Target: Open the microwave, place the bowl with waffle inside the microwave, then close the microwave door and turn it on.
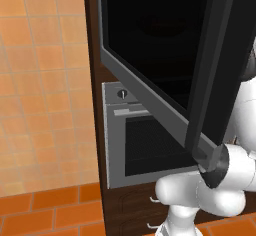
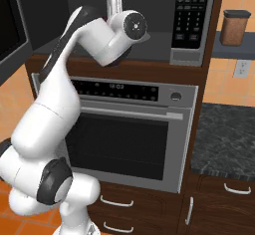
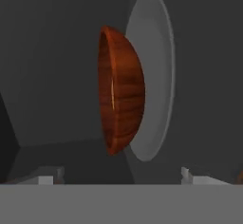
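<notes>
- Inside, the wooden bowl (image 3: pixel 121 90) sits on the grey turntable plate (image 3: pixel 156 52) of the microwave (image 2: pixel 149 22); the hand view is rolled, so both show edge-on.
- The microwave door (image 1: pixel 150 55) stands swung wide open, its dark bar handle (image 1: pixel 212 70) towards the base.
- The hand (image 2: pixel 116 2) is at the cavity's mouth, clear of the bowl; its fingers are wide apart.
- Below sits the steel oven (image 2: pixel 134 134); right of it, a dark stone surface (image 2: pixel 224 129) and a brown canister (image 2: pixel 234 27).
</notes>
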You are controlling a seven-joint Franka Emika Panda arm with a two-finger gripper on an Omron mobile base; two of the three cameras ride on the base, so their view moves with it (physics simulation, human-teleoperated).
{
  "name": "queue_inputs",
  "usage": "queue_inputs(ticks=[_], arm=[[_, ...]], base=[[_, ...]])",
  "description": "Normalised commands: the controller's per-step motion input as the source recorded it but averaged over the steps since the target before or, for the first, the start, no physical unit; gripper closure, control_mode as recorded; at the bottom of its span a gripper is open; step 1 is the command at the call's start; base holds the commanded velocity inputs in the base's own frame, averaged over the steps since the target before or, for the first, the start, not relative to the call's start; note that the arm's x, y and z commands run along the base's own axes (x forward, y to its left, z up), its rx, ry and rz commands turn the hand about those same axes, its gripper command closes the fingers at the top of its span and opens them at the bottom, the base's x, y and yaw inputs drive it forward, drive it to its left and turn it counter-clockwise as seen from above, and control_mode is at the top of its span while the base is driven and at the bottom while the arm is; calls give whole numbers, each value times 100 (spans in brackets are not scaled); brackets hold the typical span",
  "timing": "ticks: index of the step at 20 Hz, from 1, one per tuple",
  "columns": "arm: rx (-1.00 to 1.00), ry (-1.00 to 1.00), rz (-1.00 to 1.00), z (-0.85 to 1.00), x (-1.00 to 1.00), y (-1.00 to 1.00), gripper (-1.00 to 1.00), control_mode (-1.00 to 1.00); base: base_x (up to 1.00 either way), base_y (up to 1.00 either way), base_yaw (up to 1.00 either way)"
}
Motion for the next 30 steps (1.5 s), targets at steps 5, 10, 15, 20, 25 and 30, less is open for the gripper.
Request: queue_inputs(ticks=[5,10,15,20,25,30], arm=[[-3,-11,10,19,-100,0,-100,-100],[0,1,1,-2,-57,0,100,-100],[0,-4,0,-1,-95,0,100,-100],[0,-21,0,0,-100,-6,100,-100],[-2,-31,0,0,-100,6,100,-100],[-11,-21,0,-4,-100,59,100,-100]], base=[[0,0,0],[0,0,0],[0,0,0],[0,0,0],[0,0,0],[0,0,0]])
